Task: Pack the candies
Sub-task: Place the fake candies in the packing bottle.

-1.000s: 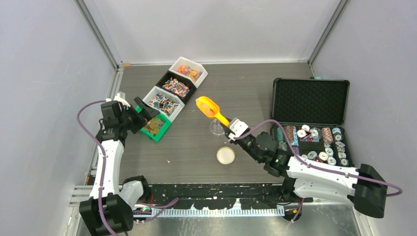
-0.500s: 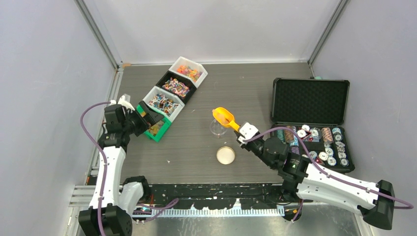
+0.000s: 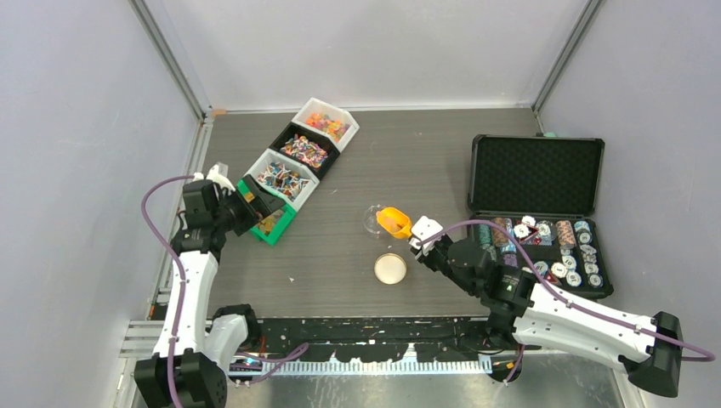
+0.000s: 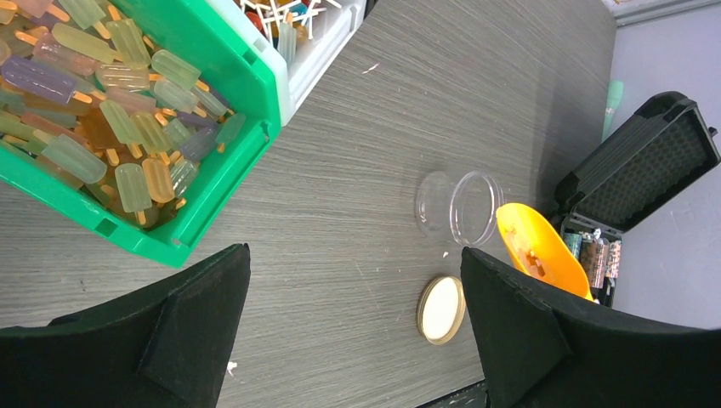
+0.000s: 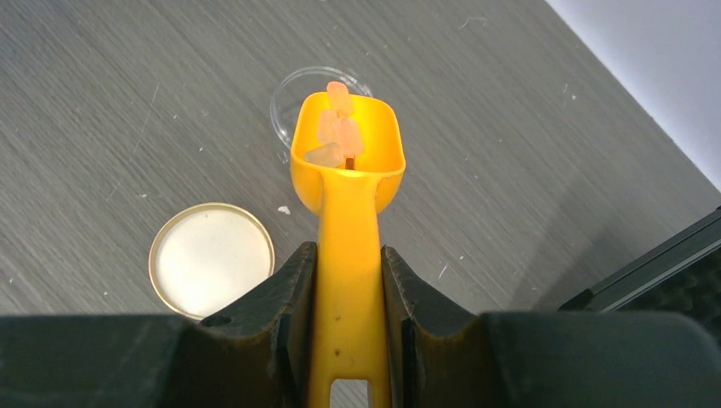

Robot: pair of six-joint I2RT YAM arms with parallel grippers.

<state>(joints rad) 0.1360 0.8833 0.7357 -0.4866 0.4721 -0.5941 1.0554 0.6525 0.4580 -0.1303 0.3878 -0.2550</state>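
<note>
My right gripper point(image 3: 422, 234) point(image 5: 349, 255) is shut on the handle of an orange scoop point(image 3: 393, 221) point(image 5: 349, 200). Its bowl holds a few pale orange candies point(image 5: 337, 127) near the front lip. The lip hangs over the rim of a clear jar point(image 3: 371, 219) point(image 5: 289, 95) standing open on the table. A gold-rimmed lid point(image 3: 390, 269) point(image 5: 211, 257) lies flat just in front of the jar. My left gripper point(image 3: 253, 207) point(image 4: 354, 255) stands open and empty beside the green bin point(image 3: 274, 229) point(image 4: 228, 59), which is full of candies point(image 4: 102, 110).
Three more bins of candies point(image 3: 303, 150) run diagonally behind the green one. An open black case point(image 3: 536, 174) with poker chips point(image 3: 557, 251) lies at the right, close to my right arm. Grey walls close in both sides.
My right arm has drawn back and brought the scoop down from mid-table to the jar's mouth. The left gripper has shifted only slightly by the green bin.
</note>
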